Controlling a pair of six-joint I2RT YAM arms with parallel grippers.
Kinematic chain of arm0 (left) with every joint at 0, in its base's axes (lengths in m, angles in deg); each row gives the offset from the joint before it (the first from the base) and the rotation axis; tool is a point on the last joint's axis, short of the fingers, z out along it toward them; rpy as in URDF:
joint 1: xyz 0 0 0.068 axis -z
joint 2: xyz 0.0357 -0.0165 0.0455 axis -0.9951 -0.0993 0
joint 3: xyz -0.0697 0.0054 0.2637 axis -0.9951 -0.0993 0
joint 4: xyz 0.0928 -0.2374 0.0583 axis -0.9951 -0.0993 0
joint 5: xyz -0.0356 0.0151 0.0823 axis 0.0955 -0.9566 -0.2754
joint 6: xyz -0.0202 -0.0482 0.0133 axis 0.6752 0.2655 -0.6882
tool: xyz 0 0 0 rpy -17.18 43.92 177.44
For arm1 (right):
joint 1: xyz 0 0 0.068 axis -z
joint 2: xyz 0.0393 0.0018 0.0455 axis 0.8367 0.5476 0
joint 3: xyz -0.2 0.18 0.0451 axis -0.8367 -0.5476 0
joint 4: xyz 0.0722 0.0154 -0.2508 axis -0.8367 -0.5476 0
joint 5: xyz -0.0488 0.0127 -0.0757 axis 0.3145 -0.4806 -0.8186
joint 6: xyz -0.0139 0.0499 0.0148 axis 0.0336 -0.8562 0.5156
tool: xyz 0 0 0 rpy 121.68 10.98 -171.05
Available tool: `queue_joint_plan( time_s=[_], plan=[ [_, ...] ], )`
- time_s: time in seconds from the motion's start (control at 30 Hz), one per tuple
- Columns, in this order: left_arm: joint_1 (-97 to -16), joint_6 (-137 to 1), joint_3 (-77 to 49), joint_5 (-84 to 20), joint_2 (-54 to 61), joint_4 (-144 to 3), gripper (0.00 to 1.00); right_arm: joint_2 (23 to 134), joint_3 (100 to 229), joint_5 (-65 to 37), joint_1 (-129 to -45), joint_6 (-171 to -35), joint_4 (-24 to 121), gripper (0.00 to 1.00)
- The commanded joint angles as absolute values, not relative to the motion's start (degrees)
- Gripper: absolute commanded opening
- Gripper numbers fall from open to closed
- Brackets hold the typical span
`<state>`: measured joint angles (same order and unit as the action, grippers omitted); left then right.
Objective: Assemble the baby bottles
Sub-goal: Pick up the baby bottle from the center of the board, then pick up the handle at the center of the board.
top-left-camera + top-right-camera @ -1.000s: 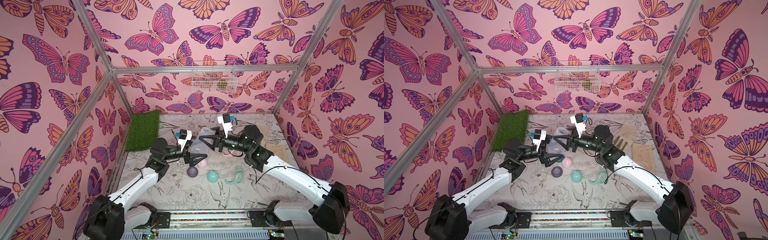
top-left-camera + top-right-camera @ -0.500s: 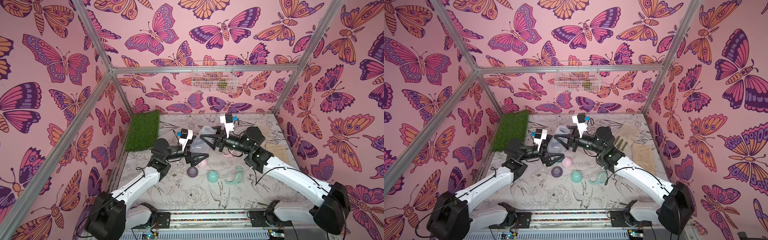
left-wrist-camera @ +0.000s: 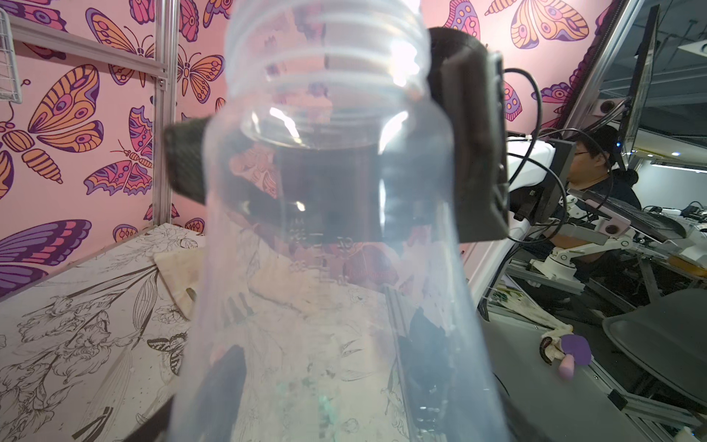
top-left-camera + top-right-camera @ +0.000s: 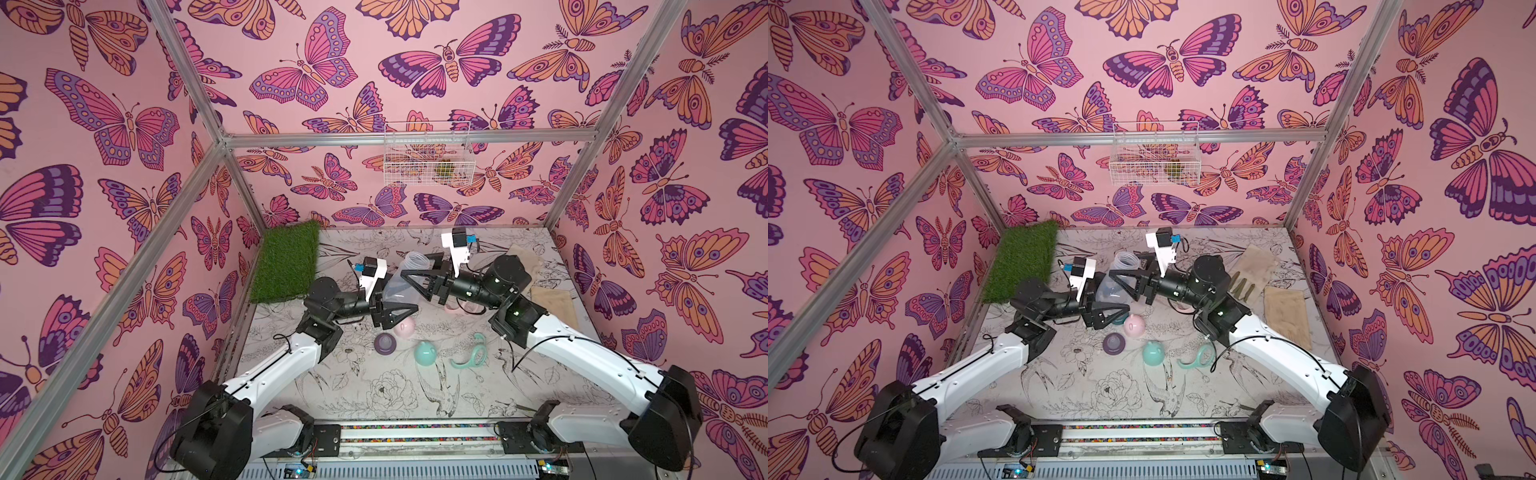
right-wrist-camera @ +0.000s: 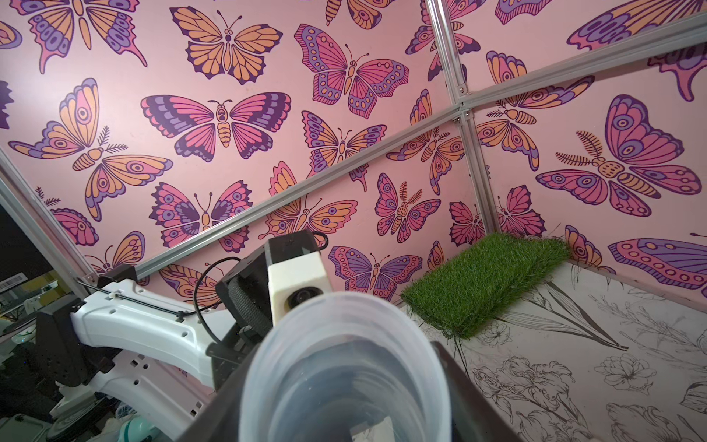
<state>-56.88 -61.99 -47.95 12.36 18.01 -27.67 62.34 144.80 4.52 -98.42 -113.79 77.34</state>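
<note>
A clear bottle [image 4: 395,286] [image 4: 1113,291] hangs tilted above the table between both arms, its threaded mouth [image 4: 411,262] pointing up and leaning toward the right arm. My right gripper [image 4: 415,268] [image 5: 344,402] is shut on the neck. My left gripper [image 4: 395,297] [image 3: 325,363] is shut on the wide base; its fingers [image 3: 225,382] show through the plastic. On the table lie a pink eared cap [image 4: 404,329], a purple nipple collar [image 4: 384,343], a teal cap [image 4: 426,353] and a teal handled ring [image 4: 471,355]. A pink handled ring [image 4: 459,308] is partly hidden under the right arm.
A green grass mat [image 4: 286,262] lies at the back left corner. Beige gloves [image 4: 1254,270] and a beige cloth [image 4: 1287,311] lie along the right wall. A white wire basket [image 4: 428,158] hangs on the back wall.
My left gripper's jaws have narrowed from wide open onto the bottle's base. The right gripper has kept its hold on the neck and shifted only slightly.
</note>
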Motion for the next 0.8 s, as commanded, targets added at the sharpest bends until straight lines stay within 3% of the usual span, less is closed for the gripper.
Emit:
queue_joint_plan(
  time_s=[0.0,0.07,0.13,0.23,0.53,0.67,0.77],
  plan=[
    [-56.7,-65.0,-46.8,8.3,19.9,-31.3,0.09,60.0,144.5,3.1,-98.8,-111.5,73.4,0.20],
    [-56.7,-66.9,-47.0,5.8,20.9,-34.3,0.01,58.8,144.7,2.2,-98.8,-109.6,70.0,0.32],
    [-56.7,-69.0,-47.4,2.4,22.4,-37.7,0.00,57.1,144.6,0.5,-98.7,-107.5,66.6,0.52],
    [-56.8,-72.0,-48.3,-3.4,24.6,-41.8,0.00,54.9,144.8,-2.8,-98.8,-104.7,60.7,0.64],
    [-56.8,-80.0,-50.9,-26.2,30.9,-52.4,0.00,49.9,142.2,-18.5,-98.7,-98.7,43.8,0.67],
    [-56.8,-82.0,-53.4,-33.9,33.4,-53.4,0.00,50.6,140.3,-20.6,-98.7,-98.4,39.1,0.67],
    [-56.8,-82.8,-55.3,-36.7,35.4,-53.2,0.00,53.4,139.8,-19.7,-98.8,-98.6,35.8,0.60]
  ],
)
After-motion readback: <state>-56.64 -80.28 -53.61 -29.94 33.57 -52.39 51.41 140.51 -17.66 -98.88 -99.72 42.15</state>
